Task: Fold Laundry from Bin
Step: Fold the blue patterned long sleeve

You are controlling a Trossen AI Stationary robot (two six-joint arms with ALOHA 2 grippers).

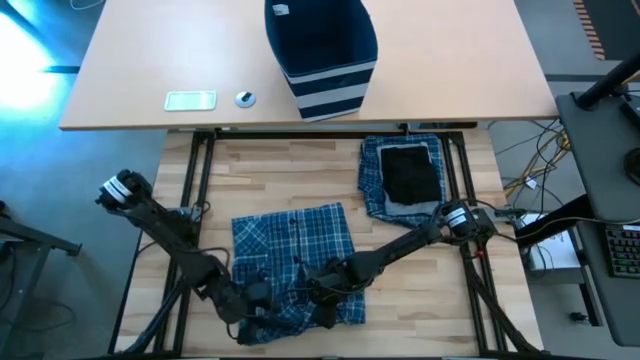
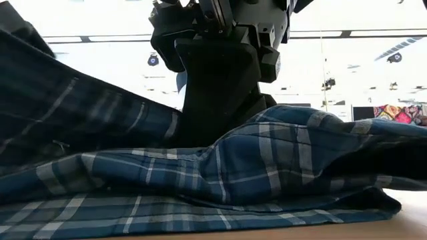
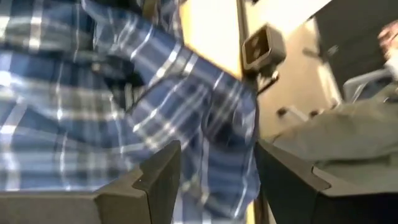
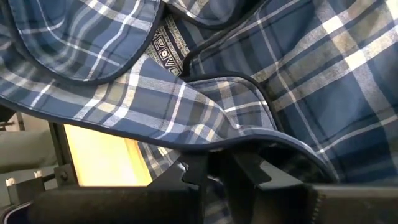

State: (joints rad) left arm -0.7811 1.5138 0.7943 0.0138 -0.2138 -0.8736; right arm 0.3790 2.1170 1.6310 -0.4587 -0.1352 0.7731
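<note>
Shirt: blue-and-white plaid, spread on the wooden table, near edge bunched where the right gripper meets it.
Left gripper: at the shirt's near left corner; fingers parted above the cloth, so no grasp on the shirt.
Right gripper: on the shirt's near edge, just beside the left one; fingers pressed together, pinching the hem.
Low view: shirt lifted in a hump before the camera, a dark gripper body standing in the cloth; cannot tell which arm it is.
Folded pile: plaid garment flat at the table's far right, well apart from the shirt.
Black piece: lying on top of that pile.
Bin: navy, pale stripes low on its wall, upright on the tan desk beyond the table; contents not discernible.
Desk items: a pale flat card and a small round object, left of the bin.
</note>
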